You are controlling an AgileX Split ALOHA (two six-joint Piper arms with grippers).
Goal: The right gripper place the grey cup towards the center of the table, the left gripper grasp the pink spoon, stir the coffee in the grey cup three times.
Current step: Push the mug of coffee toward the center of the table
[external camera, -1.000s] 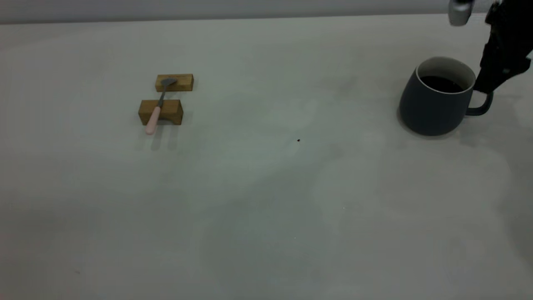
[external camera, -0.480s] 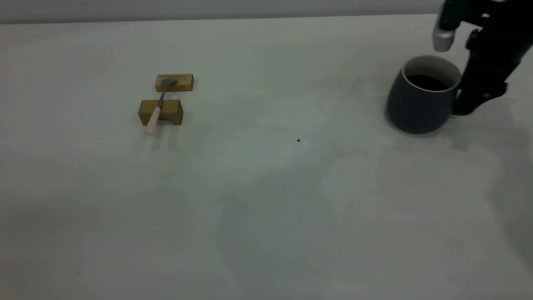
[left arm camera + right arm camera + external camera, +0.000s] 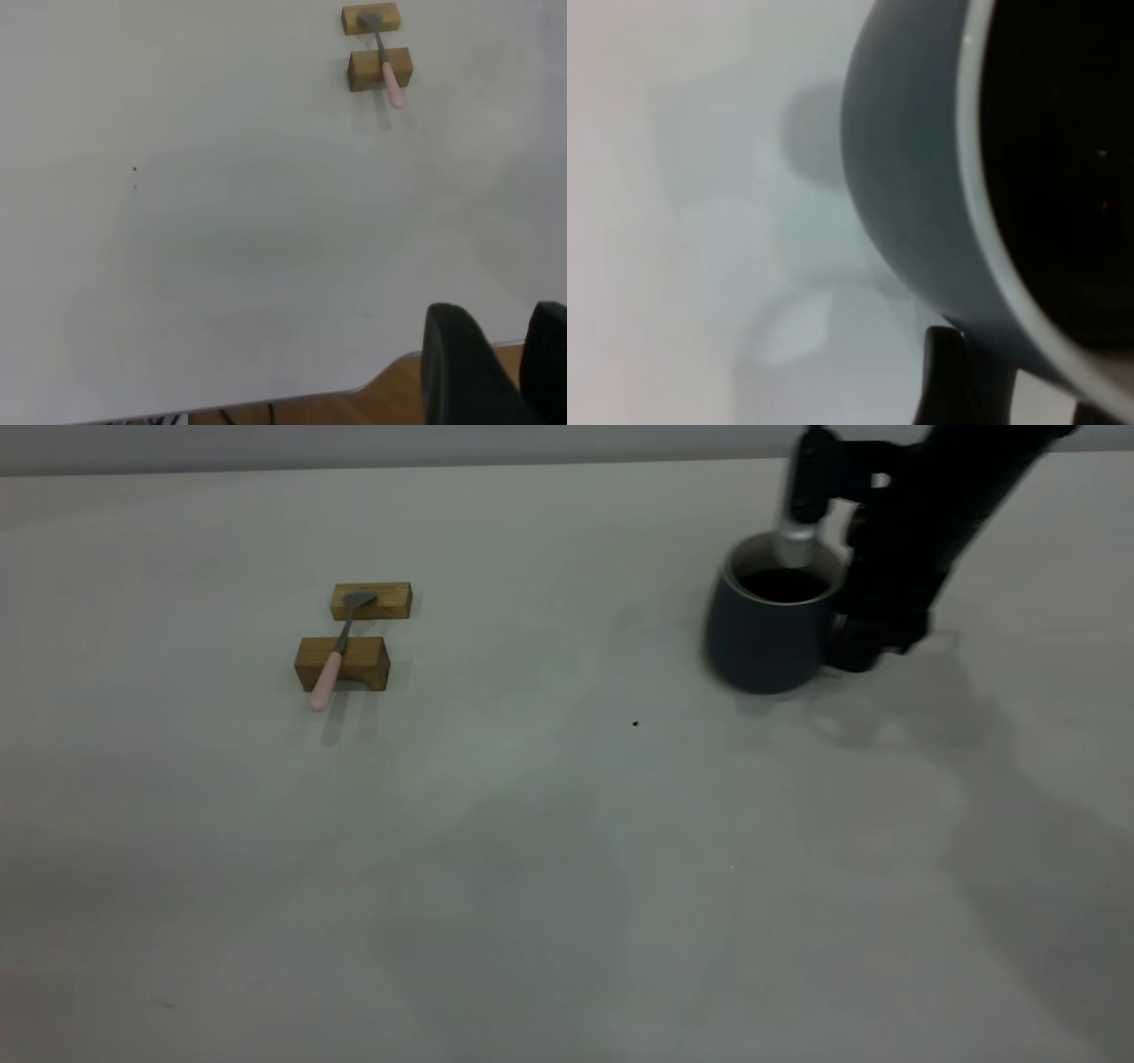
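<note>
The grey cup (image 3: 767, 638) stands on the table (image 3: 532, 850) at the right rear, with dark coffee (image 3: 784, 584) inside. My right gripper (image 3: 858, 646) is open against the cup's handle side, which its black body hides. A silver part of that arm hangs over the rim. The right wrist view is filled by the cup (image 3: 912, 168), with my right gripper (image 3: 1010, 390) against it. The pink spoon (image 3: 332, 657) lies across two wooden blocks at the left, handle toward the front. It also shows far off as the spoon (image 3: 387, 71). My left gripper (image 3: 505, 354) hangs open over the table's edge, away from everything.
Two wooden blocks, one behind (image 3: 390, 600) and one in front (image 3: 365, 666), carry the spoon. A tiny dark speck (image 3: 635, 724) marks the table's middle, left of and in front of the cup. Wooden floor (image 3: 381, 403) shows past the table edge.
My right gripper has pushed the cup leftward from the far right edge toward the table's middle. The spoon and blocks have not moved.
</note>
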